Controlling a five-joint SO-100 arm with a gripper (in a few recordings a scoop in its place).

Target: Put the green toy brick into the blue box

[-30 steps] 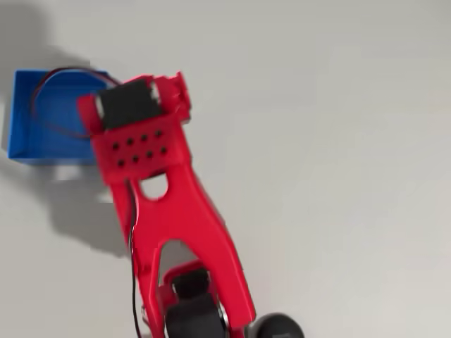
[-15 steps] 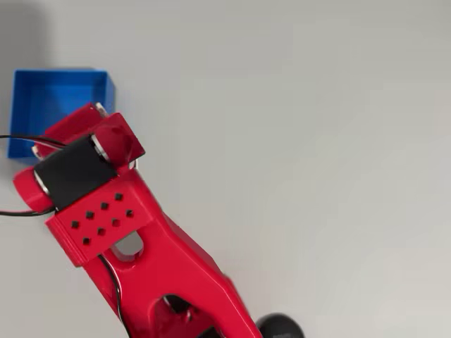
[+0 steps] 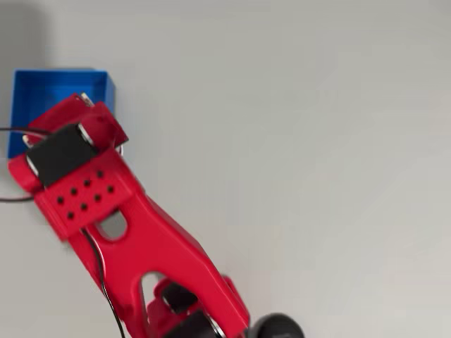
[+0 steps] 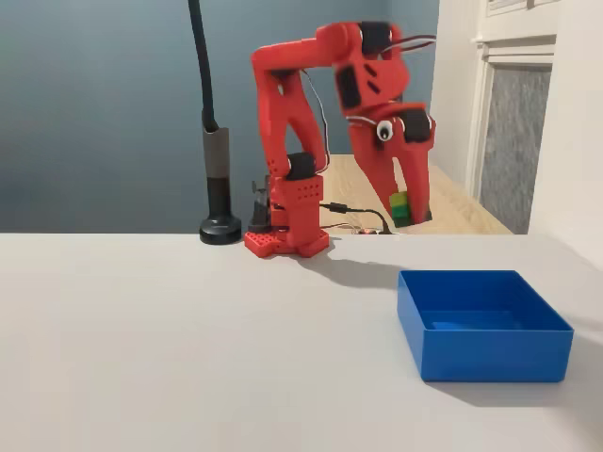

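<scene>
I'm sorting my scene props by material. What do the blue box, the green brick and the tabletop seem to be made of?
The blue box looks like smooth moulded plastic: even bright colour, thin crisp walls, a soft sheen. The green toy brick, held in the jaws of the gripper, is probably plastic too, in two green layers, though it is too small to be sure. The table appears matte pale grey, perhaps laminate; no grain shows.

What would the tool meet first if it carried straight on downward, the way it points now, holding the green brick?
Most likely the blue box: the tool, shut on the green toy brick, points down above its far side. Depth is uncertain; it could meet the rim or table beside it.
</scene>
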